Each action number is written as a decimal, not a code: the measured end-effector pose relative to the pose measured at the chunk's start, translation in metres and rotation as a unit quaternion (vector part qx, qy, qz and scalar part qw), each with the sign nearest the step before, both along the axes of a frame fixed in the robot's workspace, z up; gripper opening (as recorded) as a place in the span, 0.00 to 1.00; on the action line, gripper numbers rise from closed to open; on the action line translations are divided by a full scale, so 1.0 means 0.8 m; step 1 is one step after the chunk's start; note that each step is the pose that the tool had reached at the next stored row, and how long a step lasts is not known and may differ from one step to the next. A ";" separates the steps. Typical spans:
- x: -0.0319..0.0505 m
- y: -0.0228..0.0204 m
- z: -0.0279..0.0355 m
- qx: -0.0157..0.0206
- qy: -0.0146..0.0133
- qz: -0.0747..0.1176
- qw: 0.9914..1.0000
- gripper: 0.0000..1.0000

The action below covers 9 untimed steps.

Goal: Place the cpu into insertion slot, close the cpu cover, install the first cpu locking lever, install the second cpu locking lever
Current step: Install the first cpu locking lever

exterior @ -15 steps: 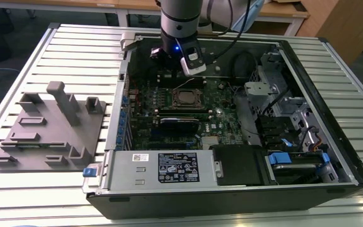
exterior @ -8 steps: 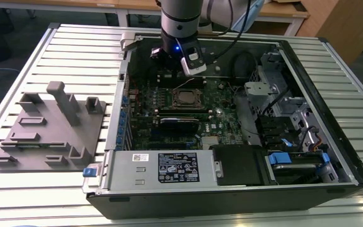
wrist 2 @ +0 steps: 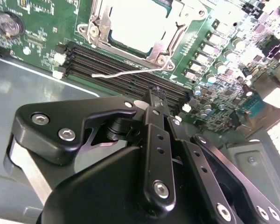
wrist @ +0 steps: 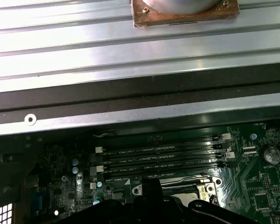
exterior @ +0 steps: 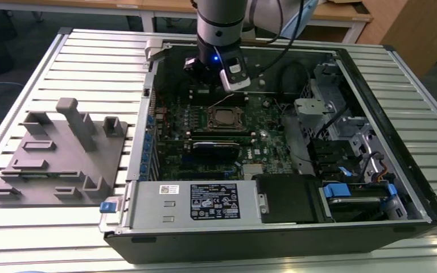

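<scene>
End effector (wrist 2: 155,99) near cpu (wrist 2: 139,23) (white label (exterior: 212,202) illegible)

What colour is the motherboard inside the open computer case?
The motherboard is green, clearest in the second wrist view.

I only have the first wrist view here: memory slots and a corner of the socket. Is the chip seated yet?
Observer: Yes. In the second wrist view the cpu lies seated, with the cpu cover down flat around it.
Reviewer: Are the levers locked?
Observer: One thin wire lever lies loose across the memory slots and looks unhooked.
Reviewer: Where is the gripper?
Observer: The gripper hangs over those slots, close by that lever. I cannot tell whether they touch.
</scene>
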<state>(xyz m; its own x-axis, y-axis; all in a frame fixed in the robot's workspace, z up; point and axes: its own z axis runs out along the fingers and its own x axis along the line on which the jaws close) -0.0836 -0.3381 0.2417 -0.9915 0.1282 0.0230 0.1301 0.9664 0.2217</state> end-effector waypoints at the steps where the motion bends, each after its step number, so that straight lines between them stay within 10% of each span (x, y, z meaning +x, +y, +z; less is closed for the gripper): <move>1: 0.000 0.0000 -0.0005 0.000 0.000 -0.006 1.000 0.11; 9: 0.000 -0.0002 -0.0015 0.006 0.000 -0.021 1.000 0.11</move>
<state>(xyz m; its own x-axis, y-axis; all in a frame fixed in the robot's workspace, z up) -0.0836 -0.3382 0.2405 -0.9853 0.1691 0.0250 0.1702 0.9574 0.2332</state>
